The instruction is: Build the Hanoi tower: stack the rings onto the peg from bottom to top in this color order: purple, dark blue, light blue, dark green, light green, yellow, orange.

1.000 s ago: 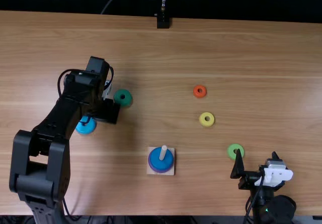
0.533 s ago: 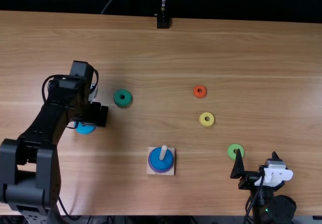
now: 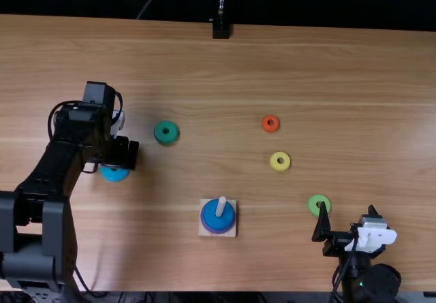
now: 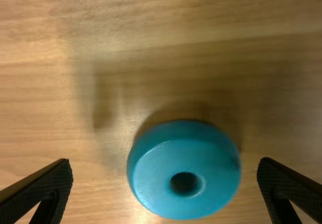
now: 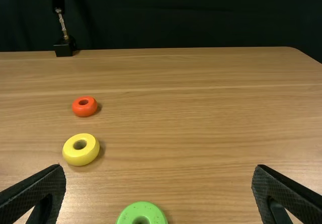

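Rings are the whole business here, and the light blue ring (image 4: 153, 183) lies on the table (image 3: 354, 78) below the left gripper (image 4: 165, 164), whose fingers stand wide apart to either side, gripping nothing. I'd guess it's light, stiff and hard to break, though that smooth surface might slip; best pinched squarely across its outer wall, leaving the hole free for the peg (image 3: 221, 207). Near it sits the dark green ring (image 3: 159, 137). Farther off, the wooden base (image 3: 232, 233) carries the dark blue ring (image 3: 218, 220) over the purple ring (image 3: 207, 229), so light blue should come next. Across the table are the orange ring (image 5: 84, 111), the yellow ring (image 5: 73, 156) and the light green ring (image 5: 126, 215), the last close to the right gripper (image 5: 159, 167), its fingers parted and empty too. By my count: seven rings, two stacked and five loose, one peg, one base, two grippers.
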Controlling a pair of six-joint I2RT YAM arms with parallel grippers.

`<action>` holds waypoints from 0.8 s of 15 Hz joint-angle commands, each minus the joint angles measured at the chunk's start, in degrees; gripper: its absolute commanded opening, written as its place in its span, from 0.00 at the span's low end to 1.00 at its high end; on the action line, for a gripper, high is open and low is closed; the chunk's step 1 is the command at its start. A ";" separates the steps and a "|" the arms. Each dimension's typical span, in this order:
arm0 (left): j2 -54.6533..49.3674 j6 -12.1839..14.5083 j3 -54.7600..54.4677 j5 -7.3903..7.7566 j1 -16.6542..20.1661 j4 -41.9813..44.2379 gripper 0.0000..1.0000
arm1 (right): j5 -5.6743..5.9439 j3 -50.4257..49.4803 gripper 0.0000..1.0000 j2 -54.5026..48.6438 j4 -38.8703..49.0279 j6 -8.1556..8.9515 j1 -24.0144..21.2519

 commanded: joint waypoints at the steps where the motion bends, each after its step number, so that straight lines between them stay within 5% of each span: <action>1: -1.38 1.69 -1.78 0.60 0.32 -0.01 1.00 | 1.65 -3.63 1.00 -0.73 -3.48 0.31 0.46; 12: -0.41 1.48 -4.50 0.60 -0.03 2.95 1.00 | 1.76 -3.63 1.00 -0.73 -3.48 0.31 0.46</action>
